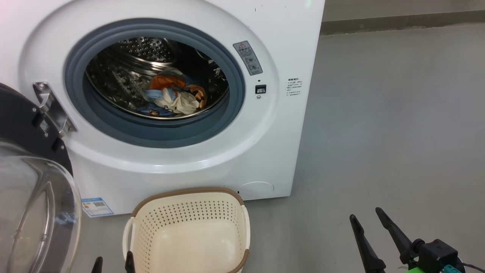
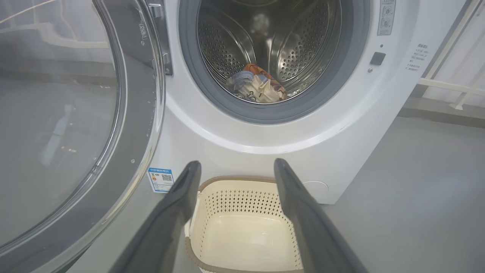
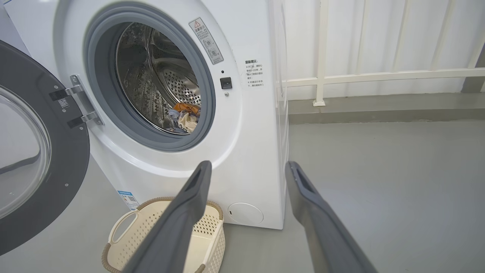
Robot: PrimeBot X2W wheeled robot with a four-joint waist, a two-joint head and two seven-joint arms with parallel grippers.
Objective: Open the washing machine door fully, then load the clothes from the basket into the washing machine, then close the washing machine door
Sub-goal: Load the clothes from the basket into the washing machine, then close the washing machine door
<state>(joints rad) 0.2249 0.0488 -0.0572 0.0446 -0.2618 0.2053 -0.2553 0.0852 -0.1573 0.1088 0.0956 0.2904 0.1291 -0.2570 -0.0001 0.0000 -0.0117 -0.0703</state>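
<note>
My left claw [image 2: 237,163] and right claw [image 3: 248,163] both wide, empty, clothes [image 3: 185,113] partly hidden behind gasket [image 3: 207,98], washing machine door [image 1: 26,121] cut off at left.

The grey floor [image 1: 386,125] carries the washing machine [image 1: 291,49] and basket [image 1: 189,216].

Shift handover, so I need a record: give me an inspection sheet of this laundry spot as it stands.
Surface: smooth grey floor.
Job's things: door swung open at the left of the washing machine; clothes lying in the drum; basket empty, in front of the machine.
Clutter: nothing seen.
Grippers: left gripper open, near the basket; right gripper open over the floor; both hold nothing.
Cables: thin dark lead at the right wrist.
Surroundings: white railing beyond the machine.
</note>
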